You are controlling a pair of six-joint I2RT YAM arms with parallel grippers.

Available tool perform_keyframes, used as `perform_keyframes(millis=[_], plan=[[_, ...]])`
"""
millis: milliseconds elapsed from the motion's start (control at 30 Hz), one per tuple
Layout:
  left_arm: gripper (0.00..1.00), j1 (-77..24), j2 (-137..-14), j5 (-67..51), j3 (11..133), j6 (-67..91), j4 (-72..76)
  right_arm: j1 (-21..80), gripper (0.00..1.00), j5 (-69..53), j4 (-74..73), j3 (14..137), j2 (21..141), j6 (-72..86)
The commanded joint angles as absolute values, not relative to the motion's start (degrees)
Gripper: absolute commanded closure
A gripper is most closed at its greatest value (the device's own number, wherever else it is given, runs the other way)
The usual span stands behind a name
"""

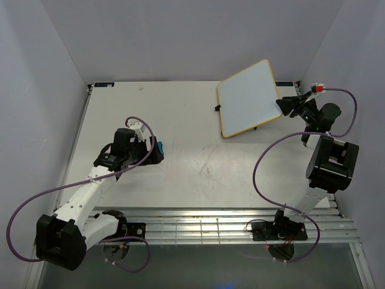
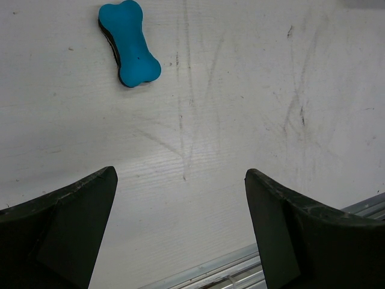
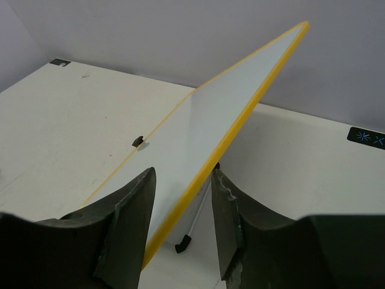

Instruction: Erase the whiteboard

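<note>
The whiteboard [image 1: 249, 96], propped at the bench's [image 1: 180, 114] one o'clock, showed a blank face, so erasing looked finished; the right tool [image 3: 182, 174] straddled its yellow edge, grip unclear, and the left tool [image 2: 180, 174] gaped empty near the blue eraser [image 2: 128, 43] at nine o'clock.

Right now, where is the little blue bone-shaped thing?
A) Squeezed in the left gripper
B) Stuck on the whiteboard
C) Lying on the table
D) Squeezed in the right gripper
C: the blue eraser lies flat on the table, out ahead of the open left gripper, with nothing touching it.
</note>
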State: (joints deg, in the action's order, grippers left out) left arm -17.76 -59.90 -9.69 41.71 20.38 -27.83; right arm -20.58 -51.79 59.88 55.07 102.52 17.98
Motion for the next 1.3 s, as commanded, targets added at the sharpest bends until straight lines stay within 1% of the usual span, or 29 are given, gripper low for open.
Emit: perform_keyframes(millis=[0,67,133,233,333,367,400,467,567,600,633,667,700,733,767,867,967,1067,1133,1167,1267], plan=[[0.02,-17.8,-58.7,-10.5,41.4,19.8,-26.9,-20.8,0.53,-52.4,59.4,56.9,98.5,14.6],[0.02,-17.8,-58.5,-10.7,41.4,19.8,-26.8,-20.7,0.6,-52.6,55.3,57.8,97.9,12.4],[0.02,-17.8,-58.4,-10.8,41.5,19.8,-26.9,-20.7,0.62,-52.6,55.0,57.7,97.6,12.4],[0.02,-17.9,-58.1,-10.8,41.4,19.8,-26.8,-20.7,0.7,-53.2,52.1,58.6,97.2,11.3],[0.02,-17.8,-57.9,-10.8,41.4,19.8,-26.8,-20.7,0.69,-52.7,47.2,60.3,96.6,9.4],[0.02,-17.9,-57.9,-11.0,41.3,19.7,-26.7,-20.7,0.64,-52.3,44.8,60.6,96.2,8.1],[0.02,-17.8,-57.9,-11.0,41.3,19.7,-26.7,-20.7,0.64,-51.5,43.5,60.6,95.9,7.6],[0.02,-17.9,-57.8,-11.1,41.4,19.7,-26.7,-20.7,0.56,-48.2,40.9,60.6,94.7,6.9],[0.02,-17.8,-57.9,-11.2,41.3,19.7,-26.6,-20.7,0.54,-40.5,33.4,63.1,92.6,9.5],[0.02,-17.8,-57.9,-11.2,41.4,19.7,-26.7,-20.7,0.46,-39.4,30.3,65.0,92.5,11.9],[0.02,-17.8,-57.9,-11.2,41.3,19.7,-26.6,-20.7,0.35,-38.2,20.6,71.0,92.6,12.8],[0.02,-17.8,-57.9,-11.4,41.4,19.6,-26.6,-20.7,0.27,-38.4,15.0,74.8,94.1,13.9],[0.02,-17.8,-57.9,-11.6,41.4,19.6,-26.5,-20.7,0.25,-39.8,10.2,78.4,95.5,14.7],[0.02,-17.8,-57.9,-11.7,41.4,19.6,-26.6,-20.7,0.23,-45.2,4.0,81.5,98.6,16.9],[0.02,-17.8,-57.9,-11.8,41.3,19.5,-26.5,-20.7,0.2,-47.4,2.0,86.3,100.1,19.0],[0.02,-17.8,-57.9,-11.9,41.3,19.5,-26.5,-20.4,0.22,-51.1,-7.4,93.0,104.9,21.9],[0.02,-17.8,-57.8,-11.9,41.2,19.5,-26.6,-19.7,0.23,-47.0,-15.3,96.1,106.9,18.4],[0.02,-17.8,-57.9,-12.2,41.2,19.5,-26.5,-19.0,0.28,-44.2,-21.3,97.6,109.3,16.0],[0.02,-17.8,-57.9,-12.5,41.3,19.4,-26.5,-18.0,0.3,-41.2,-23.6,99.4,110.9,14.7],[0.02,-17.9,-58.0,-12.4,41.3,19.4,-26.5,-17.8,0.3,-41.8,-23.8,99.4,111.2,14.4],[0.02,-17.8,-57.8,-12.7,41.2,19.3,-26.5,-17.1,0.36,-43.8,-24.3,100.9,113.5,14.5]])
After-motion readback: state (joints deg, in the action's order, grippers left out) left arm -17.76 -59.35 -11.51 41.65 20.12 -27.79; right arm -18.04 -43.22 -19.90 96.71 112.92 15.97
